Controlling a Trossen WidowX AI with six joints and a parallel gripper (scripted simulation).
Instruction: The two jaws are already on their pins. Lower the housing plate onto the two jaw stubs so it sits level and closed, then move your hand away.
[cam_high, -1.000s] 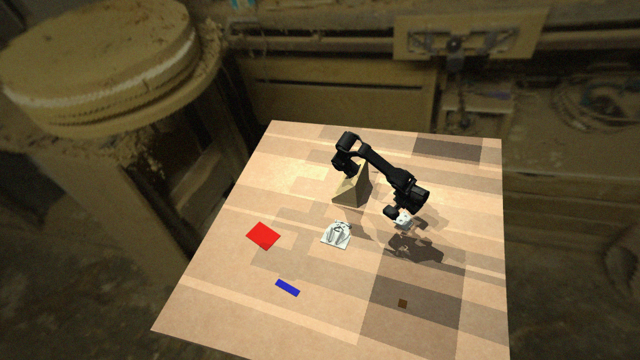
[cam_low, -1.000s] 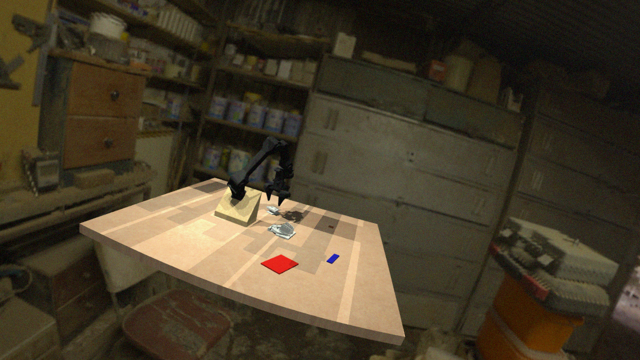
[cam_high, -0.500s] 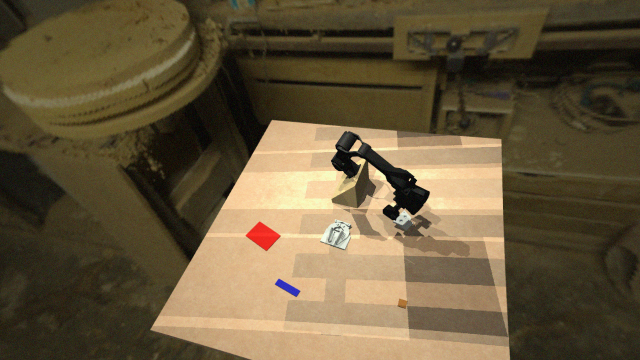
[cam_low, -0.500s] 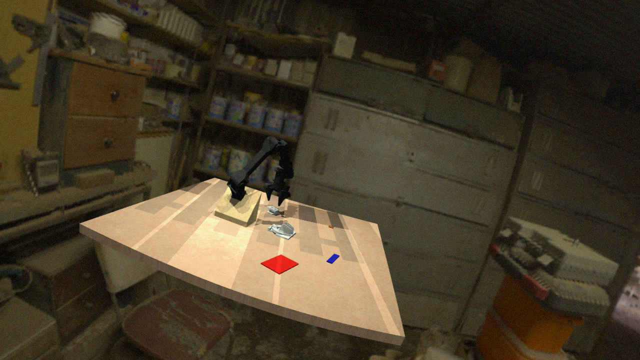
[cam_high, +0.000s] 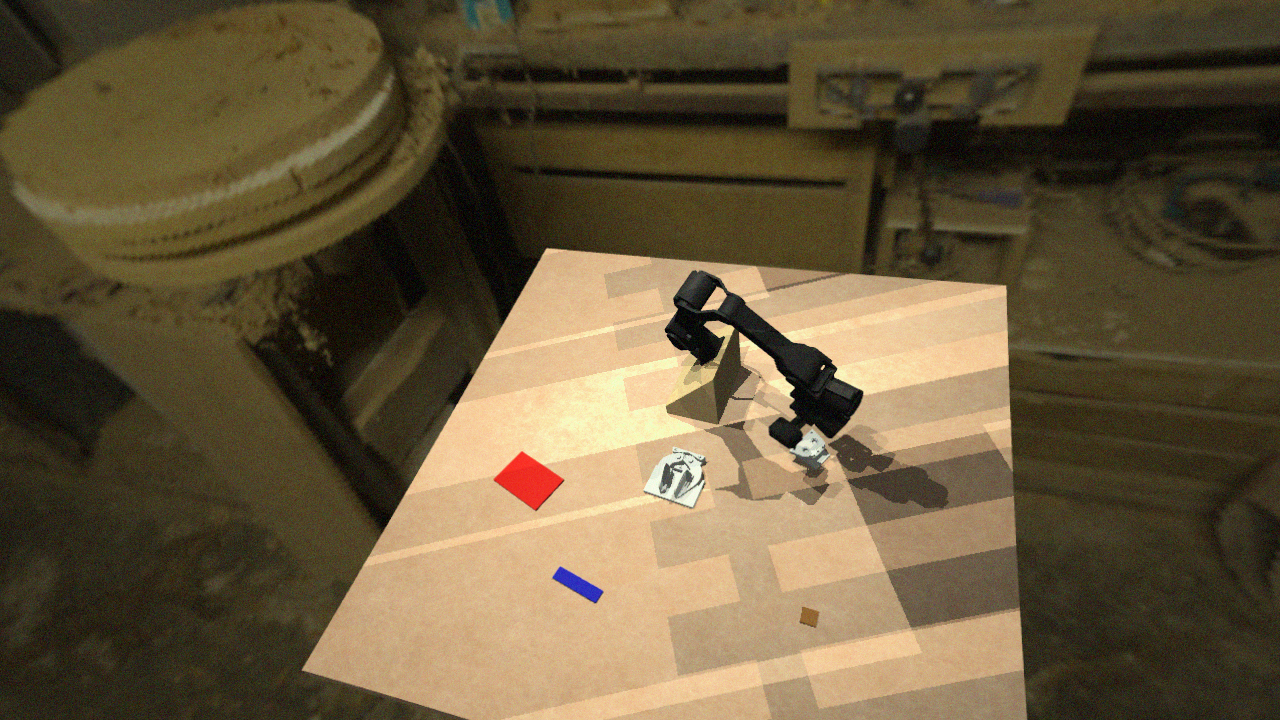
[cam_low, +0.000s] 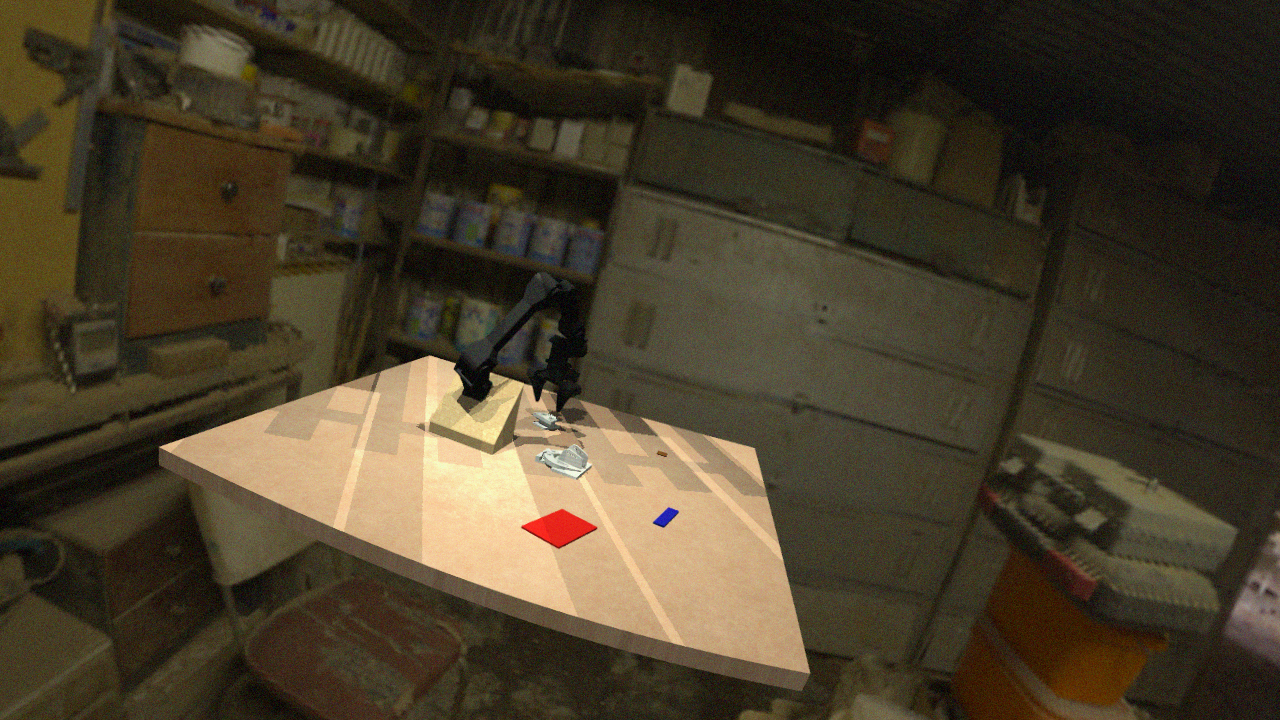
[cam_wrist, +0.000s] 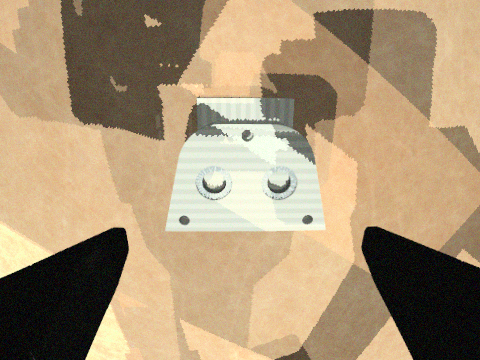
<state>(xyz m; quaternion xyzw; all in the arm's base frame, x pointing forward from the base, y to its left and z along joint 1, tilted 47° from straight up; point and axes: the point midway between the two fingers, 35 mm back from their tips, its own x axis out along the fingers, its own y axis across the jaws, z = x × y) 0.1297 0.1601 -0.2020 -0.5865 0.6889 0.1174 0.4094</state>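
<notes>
The pale housing plate (cam_high: 810, 450) (cam_low: 544, 419) (cam_wrist: 245, 210) has a rounded end, two larger ringed holes and three small dark holes. A ribbed block shows beyond its rounded end in the wrist view. My gripper (cam_high: 809, 433) (cam_low: 548, 405) (cam_wrist: 247, 239) is open and empty above the plate. Its black fingers stand wide to either side of the plate's straight edge in the wrist view. Apart from the plate, the white base (cam_high: 677, 500) (cam_low: 578, 473) lies on the table with two grey jaws on it. Fine detail of the stubs is too small to tell.
A wedge-shaped mount (cam_high: 696, 402) (cam_low: 465, 431) stands under the arm's base, beside the white base. A red square (cam_high: 529, 480) (cam_low: 559, 528), a blue strip (cam_high: 577, 584) (cam_low: 665, 516) and a small brown square (cam_high: 809, 617) (cam_low: 662, 453) lie farther out on the table. Shadows cross the table.
</notes>
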